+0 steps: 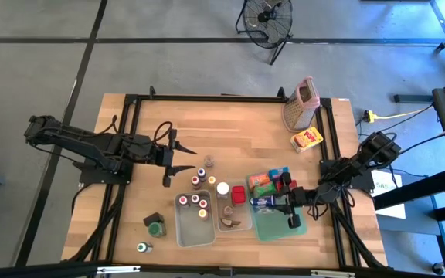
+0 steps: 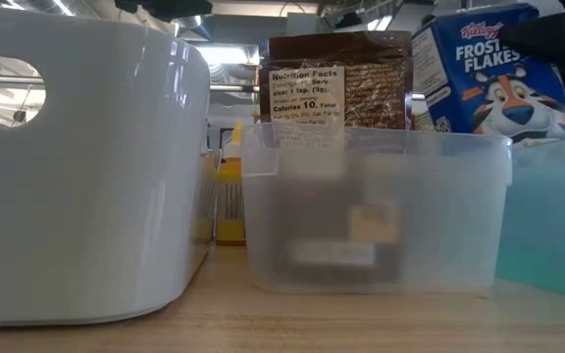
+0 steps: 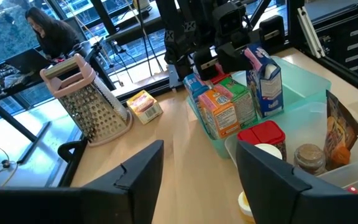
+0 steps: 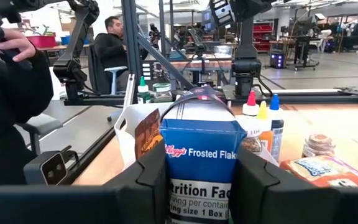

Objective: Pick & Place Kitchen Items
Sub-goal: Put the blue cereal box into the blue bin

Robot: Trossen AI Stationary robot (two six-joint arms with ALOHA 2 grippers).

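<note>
My right gripper point(image 1: 283, 202) reaches level over the green tray point(image 1: 278, 227) at the table's right and is shut on a blue Frosted Flakes carton point(image 4: 199, 155). That carton point(image 2: 488, 69) stands tilted behind a clear tub point(image 2: 376, 211). Other colourful cartons point(image 1: 263, 181) stand in the tray's far end. Small jars point(image 1: 193, 203) sit in a clear tub point(image 1: 194, 224), and more jars point(image 1: 199, 177) stand on the table beside it. My left gripper point(image 1: 178, 157) hovers open above the table's middle left, with nothing between its fingers. My right gripper pinches the Frosted Flakes carton by its two wide faces point(image 4: 171, 163), one finger on each. The fingers lie level and come from the table's right side. The carton stands roughly upright, slightly tilted, over the green tray; its bottom is hidden, so whether it rests there does not show.
A metal grater with a pink top point(image 1: 301, 104) stands at the far right, with a yellow carton point(image 1: 307, 140) beside it. Two green-capped jars point(image 1: 155, 228) point(image 1: 142, 248) stand near the front left. A second clear tub point(image 1: 234, 218) holds a brown packet. People sit beyond the table.
</note>
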